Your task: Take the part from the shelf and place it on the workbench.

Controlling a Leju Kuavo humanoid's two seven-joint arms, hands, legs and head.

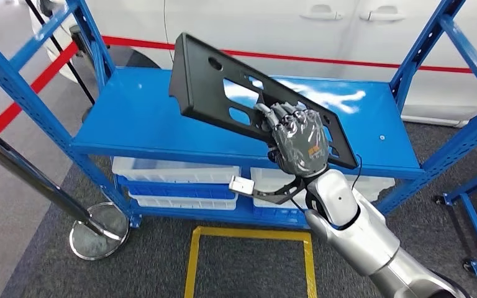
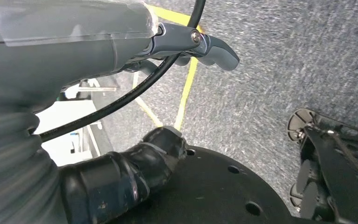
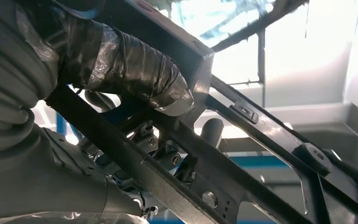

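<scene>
White bins (image 1: 174, 180) under the top deck; chrome stanchion base (image 1: 98, 231) on carpet.

no readable text anywhere (orange hand mark too blurred).

Long black perforated plastic panel (image 1: 223, 87) tilted above blue metal shelf (image 1: 130, 124), held by right hand (image 1: 298, 139); white plastic bins (image 1: 174, 171) on lower shelf level; chrome stanchion base (image 1: 99, 233) on floor left.

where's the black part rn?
Head view: black part held tilted above the blue shelf, gripped near its right end by the right robot hand.
</scene>
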